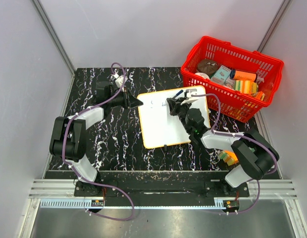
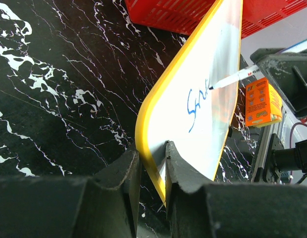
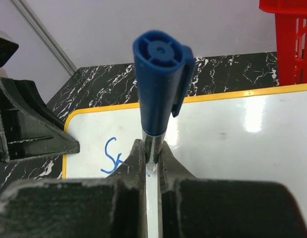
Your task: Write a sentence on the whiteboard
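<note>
From the top camera no writing can be read: the whiteboard [image 1: 161, 126], white with a thin orange-yellow frame, sits in the middle of the black, white-veined counter [image 1: 114, 144], with only faint marks near its far left corner. The left hand [image 1: 137, 102] meets the board's left edge, and the right hand [image 1: 173, 105] hovers over its far part with a marker [image 1: 179, 92]. A red basket [image 1: 245, 48] full of small packages stands at the far right corner, just beyond the board, their labels too small to read. An orange box [image 1: 228, 157] lies beside the right arm's base. Plain pale walls with metal struts in the corners enclose the counter, and a metal rail runs along its near edge. In the left wrist view the sentence [image 2: 195, 106] is a blue "S" followed by a letter or two that may be "m" or "n", with the marker tip touching the board just after them. The left hand is clamped on the board's yellow frame, one finger on each face. Small print on the marker barrel and on the orange box behind is illegible. In the right wrist view the right hand is closed tight on the marker's barrel, its blue cap end pointing at the lens. The blue "S" shows left of the fingers [image 3: 136, 161], which hide the next strokes.
</note>
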Controlling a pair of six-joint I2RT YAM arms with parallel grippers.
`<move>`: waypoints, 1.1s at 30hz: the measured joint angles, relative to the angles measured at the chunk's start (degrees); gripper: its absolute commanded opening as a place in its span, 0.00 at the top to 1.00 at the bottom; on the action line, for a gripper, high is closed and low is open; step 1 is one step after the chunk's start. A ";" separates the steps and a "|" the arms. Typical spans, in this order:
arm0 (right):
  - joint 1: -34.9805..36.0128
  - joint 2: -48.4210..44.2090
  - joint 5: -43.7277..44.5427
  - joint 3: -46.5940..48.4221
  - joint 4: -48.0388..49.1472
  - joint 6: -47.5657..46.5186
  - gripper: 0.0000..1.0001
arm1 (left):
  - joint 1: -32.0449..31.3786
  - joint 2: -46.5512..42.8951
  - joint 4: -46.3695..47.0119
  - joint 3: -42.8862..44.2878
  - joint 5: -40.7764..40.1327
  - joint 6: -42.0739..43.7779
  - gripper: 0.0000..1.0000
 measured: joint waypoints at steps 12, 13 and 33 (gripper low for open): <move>-3.21 0.02 -2.73 4.81 -1.75 0.42 1.00 | -0.11 0.00 -0.13 0.11 -0.02 0.20 1.00; -3.21 0.02 -2.89 4.81 -1.88 0.44 1.00 | -0.13 0.00 -0.20 0.17 -0.02 0.28 1.00; -3.26 2.01 -3.91 4.81 -2.10 1.31 1.00 | -0.48 0.00 -0.50 0.35 -0.31 0.39 1.00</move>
